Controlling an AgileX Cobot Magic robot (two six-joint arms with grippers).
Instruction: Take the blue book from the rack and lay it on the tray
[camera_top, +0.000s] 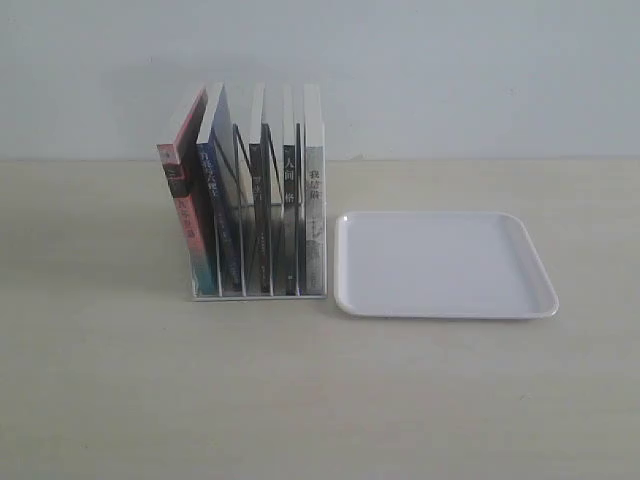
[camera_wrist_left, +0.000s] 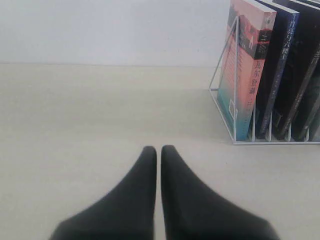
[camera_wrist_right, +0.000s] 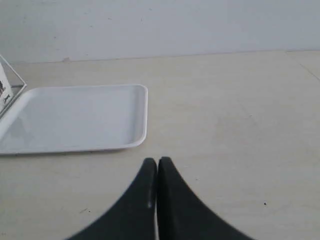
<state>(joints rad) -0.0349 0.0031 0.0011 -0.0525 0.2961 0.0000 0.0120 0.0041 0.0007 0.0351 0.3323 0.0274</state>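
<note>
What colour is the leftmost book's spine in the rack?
The spine is pink over teal; clearest in the left wrist view.

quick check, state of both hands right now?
Left hand: closed, holding nothing.
Right hand: closed, holding nothing.

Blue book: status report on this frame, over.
Grippers: left gripper shut, right gripper shut, both empty. Target: blue book upright in rack, next to pink-and-teal book, untouched. Ahead: tray bare beside rack, nothing in the way.
</note>
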